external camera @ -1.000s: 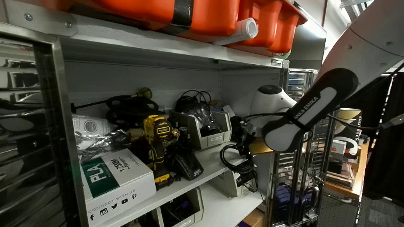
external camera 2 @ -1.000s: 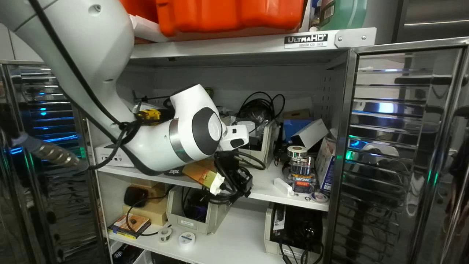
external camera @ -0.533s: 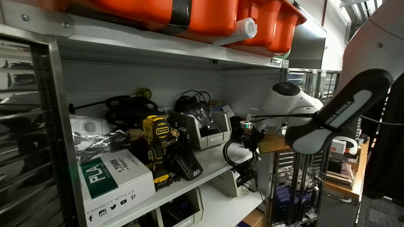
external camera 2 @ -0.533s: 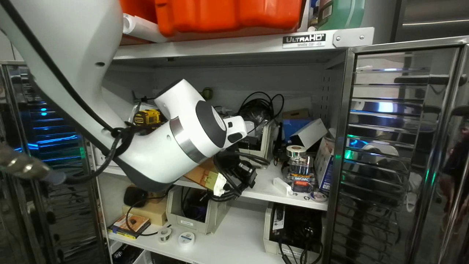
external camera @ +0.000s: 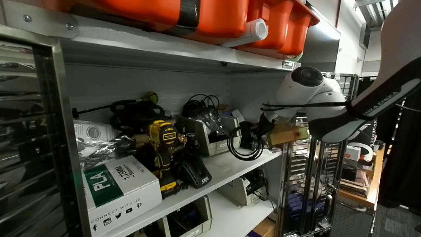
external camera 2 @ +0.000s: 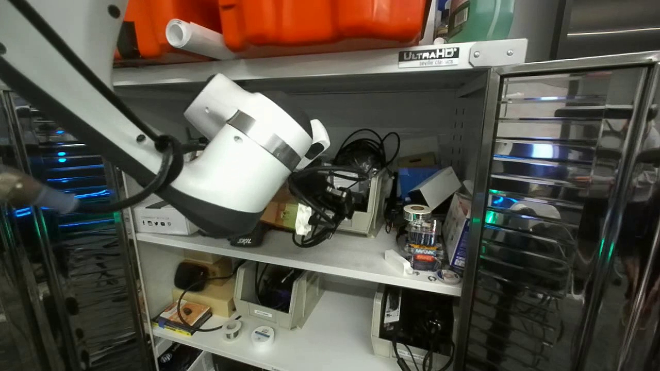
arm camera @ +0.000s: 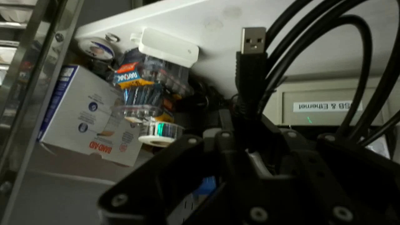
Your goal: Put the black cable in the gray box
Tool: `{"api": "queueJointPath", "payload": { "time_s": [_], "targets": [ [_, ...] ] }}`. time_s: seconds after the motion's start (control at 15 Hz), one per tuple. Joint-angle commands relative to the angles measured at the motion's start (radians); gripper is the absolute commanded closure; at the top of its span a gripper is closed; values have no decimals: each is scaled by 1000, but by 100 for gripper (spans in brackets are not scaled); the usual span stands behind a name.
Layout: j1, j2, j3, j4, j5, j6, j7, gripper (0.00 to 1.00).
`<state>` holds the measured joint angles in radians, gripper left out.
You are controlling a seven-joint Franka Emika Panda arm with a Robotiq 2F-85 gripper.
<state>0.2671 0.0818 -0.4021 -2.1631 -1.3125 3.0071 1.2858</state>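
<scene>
Seems at transfer step, gripping black cable in tool; next, likely needs centring over upper gray box, then release.

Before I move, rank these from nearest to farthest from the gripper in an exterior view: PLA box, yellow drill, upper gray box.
1. Upper gray box: picture left, closest.
2. Yellow drill: farther left, past that box.
3. PLA box: farthest left, toward the front.

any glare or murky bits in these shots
In an exterior view, the metal door shows white glare and green glints; in the wrist view, light is dim and the dark fingers nearly merge with the black cable between them.
</scene>
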Motion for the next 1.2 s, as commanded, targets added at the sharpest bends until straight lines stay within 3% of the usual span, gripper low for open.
{"api": "queueJointPath", "payload": {
  "time_s": [0.0, 0.4, 0.73, 1.13],
  "targets": [
    [4, 29, -15, 117, -165, 0, 178, 80],
    [-13, 144, -17, 330, -318, 47, 379, 80],
    [-49, 330, -4, 599, -454, 106, 610, 81],
    [-147, 599, 49, 872, -407, 178, 658, 82]
  ]
}}
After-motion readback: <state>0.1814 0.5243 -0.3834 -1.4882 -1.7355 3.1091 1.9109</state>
